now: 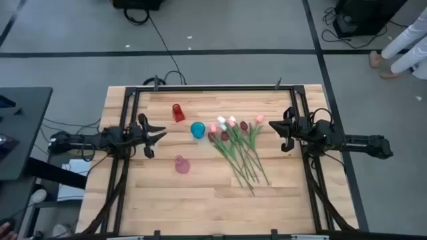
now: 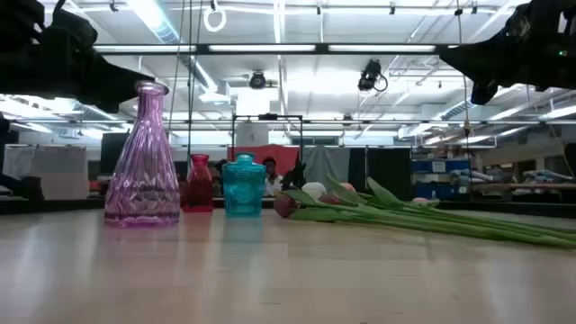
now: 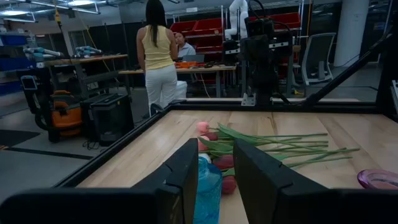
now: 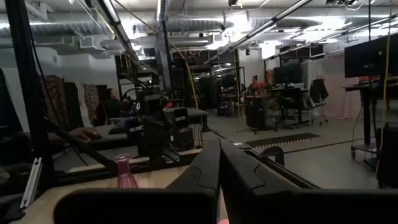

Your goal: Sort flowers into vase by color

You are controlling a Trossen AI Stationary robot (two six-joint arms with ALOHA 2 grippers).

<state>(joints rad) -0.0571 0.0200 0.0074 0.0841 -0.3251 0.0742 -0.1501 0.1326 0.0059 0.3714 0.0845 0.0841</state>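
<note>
The flowers lie in a loose bundle on the wooden table, blooms toward the far left and stems toward the near right; they also show in the low view and the left wrist view. A red vase, a blue vase and a pink vase stand upright to their left. My left gripper hovers open left of the blue vase, nothing between its fingers. My right gripper hovers shut to the right of the blooms, its fingers together.
The table's black frame runs along the far edge and both sides. Bare wood lies toward the near edge. A person sits at a bench beyond the table, and another person is on the floor at the far right.
</note>
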